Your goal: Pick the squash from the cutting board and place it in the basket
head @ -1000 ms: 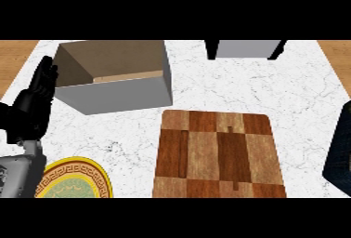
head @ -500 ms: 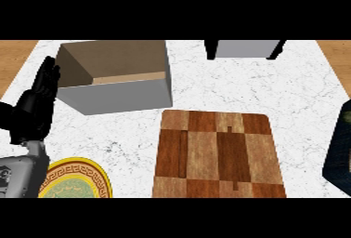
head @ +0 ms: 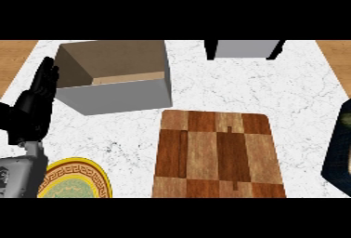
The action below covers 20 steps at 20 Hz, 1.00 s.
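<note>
The wooden cutting board [head: 218, 155] lies at the lower centre with nothing on it. A grey open box with a brown inside stands at the upper left. At the view's right edge the dark blue basket is only partly in view. In it shows an olive-green patch, the squash [head: 344, 122], most of which is hidden. The basket stands just right of the board, far from the grey open box. My left hand [head: 33, 109] rests open at the left edge, fingers up, just left of the grey open box.
A yellow patterned plate [head: 77, 182] sits at the lower left beside my left forearm. A grey box with black sides [head: 244, 49] stands at the back right. Wooden floor shows past the counter's two far corners.
My left forearm has slid slightly inward at the lower left. Everything else stays as it was.
</note>
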### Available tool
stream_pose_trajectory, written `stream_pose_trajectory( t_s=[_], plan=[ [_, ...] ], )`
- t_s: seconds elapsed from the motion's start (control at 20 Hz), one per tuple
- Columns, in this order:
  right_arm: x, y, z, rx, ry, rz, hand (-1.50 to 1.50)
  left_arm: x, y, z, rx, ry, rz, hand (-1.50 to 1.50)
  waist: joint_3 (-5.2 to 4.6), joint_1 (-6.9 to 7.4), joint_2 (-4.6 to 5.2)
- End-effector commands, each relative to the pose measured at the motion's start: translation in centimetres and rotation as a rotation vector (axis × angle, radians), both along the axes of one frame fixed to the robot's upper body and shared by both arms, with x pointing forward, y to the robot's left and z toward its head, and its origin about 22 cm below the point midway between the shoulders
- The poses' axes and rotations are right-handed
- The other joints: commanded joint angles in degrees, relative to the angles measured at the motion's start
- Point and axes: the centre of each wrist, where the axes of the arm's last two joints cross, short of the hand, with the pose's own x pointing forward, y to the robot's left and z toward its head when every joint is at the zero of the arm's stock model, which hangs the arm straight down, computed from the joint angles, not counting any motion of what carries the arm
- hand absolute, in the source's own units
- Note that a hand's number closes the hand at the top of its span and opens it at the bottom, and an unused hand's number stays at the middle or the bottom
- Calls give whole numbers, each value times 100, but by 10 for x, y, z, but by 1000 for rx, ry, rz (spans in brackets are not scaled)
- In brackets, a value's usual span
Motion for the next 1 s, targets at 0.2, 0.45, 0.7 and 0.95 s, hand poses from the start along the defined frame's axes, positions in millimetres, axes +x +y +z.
stream_pose_trajectory(
  t_s=[0.2,0.45,0.7,0.95],
  plan=[
    [-11,-5,-25,13,75,-116,150,-5,6,-32,-23,131,15,0,-67,-52,71],
    [5,0,7,160,-168,-85,-150,-1,8,-22,-33,134,35,0,-65,-78,63],
    [-1,-8,17,303,-353,-113,-150,-15,8,-36,-24,136,43,0,-66,-107,52],
    [-10,-23,55,514,-534,-206,-150,-16,-2,-25,-31,152,23,0,-66,-205,16]
  ],
)
